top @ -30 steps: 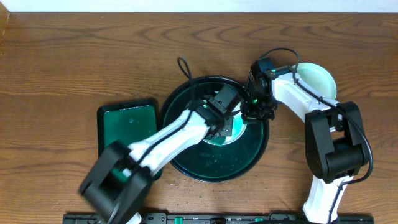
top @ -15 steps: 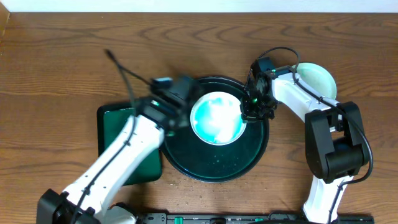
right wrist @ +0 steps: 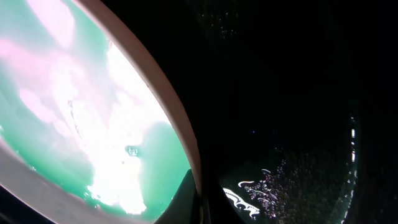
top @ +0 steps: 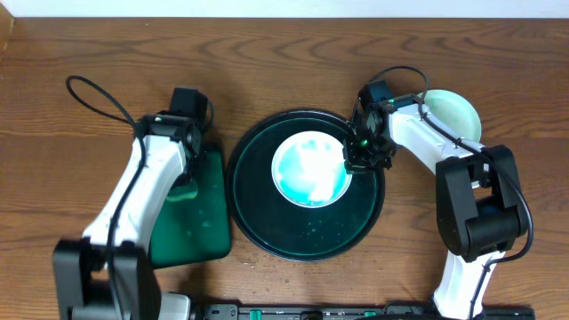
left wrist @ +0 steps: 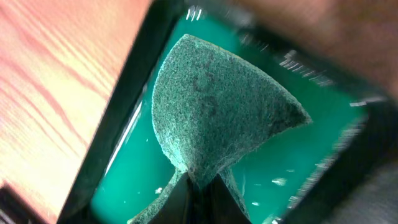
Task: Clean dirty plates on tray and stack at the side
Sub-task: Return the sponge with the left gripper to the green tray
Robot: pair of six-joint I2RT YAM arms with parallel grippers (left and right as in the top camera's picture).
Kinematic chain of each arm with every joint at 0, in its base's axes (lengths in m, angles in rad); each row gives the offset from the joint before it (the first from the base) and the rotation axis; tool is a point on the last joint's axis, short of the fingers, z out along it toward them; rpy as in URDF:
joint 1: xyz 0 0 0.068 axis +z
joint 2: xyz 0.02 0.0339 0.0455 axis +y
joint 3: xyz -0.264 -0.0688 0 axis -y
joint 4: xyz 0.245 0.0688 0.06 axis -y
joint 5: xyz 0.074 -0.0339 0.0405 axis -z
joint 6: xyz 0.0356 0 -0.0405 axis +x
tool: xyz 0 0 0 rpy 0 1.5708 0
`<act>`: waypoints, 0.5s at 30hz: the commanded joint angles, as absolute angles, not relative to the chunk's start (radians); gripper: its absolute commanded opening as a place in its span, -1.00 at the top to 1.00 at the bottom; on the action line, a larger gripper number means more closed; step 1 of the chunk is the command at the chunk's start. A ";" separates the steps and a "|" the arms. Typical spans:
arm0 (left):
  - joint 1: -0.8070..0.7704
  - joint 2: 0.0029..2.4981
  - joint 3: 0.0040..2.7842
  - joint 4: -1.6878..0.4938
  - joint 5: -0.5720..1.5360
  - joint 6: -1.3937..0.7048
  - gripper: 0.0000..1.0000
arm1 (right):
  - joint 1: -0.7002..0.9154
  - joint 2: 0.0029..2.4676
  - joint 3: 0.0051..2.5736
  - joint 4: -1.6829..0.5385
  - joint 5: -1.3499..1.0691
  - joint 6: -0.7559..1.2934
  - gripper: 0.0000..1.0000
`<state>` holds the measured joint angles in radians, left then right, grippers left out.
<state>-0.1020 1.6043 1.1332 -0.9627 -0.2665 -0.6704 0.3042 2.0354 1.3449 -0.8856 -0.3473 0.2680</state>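
Observation:
A white plate (top: 308,169) smeared with green lies in the large round dark tray (top: 267,218). My right gripper (top: 357,161) is shut on that plate's right rim; the right wrist view shows the rim (right wrist: 163,99) between the fingers (right wrist: 200,202). A second white plate (top: 453,111) sits on the table at the far right. My left gripper (top: 182,178) is shut on a green scouring cloth (left wrist: 211,118) over the rectangular green tray (left wrist: 292,168), left of the round tray.
The rectangular green tray (top: 200,222) with green liquid lies on the wooden table (top: 80,80) just left of the round tray. A black cable (top: 89,89) loops off the left arm.
My left arm has swung left off the plate with the cloth, from over the round tray to over the rectangular tray. The right gripper has stayed on the plate's rim.

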 commanded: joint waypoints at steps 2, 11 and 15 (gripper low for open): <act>-0.091 1.686 1.119 -0.962 -0.175 -0.624 0.85 | 0.309 2.048 1.334 -0.866 -0.349 0.244 0.97; -0.091 1.731 1.119 -0.948 -0.167 -0.625 0.71 | 0.309 2.048 1.334 -0.865 -0.349 0.237 0.97; -0.091 1.731 1.119 -0.949 -0.167 -0.622 0.44 | 0.309 2.048 1.334 -0.865 -0.349 0.230 0.98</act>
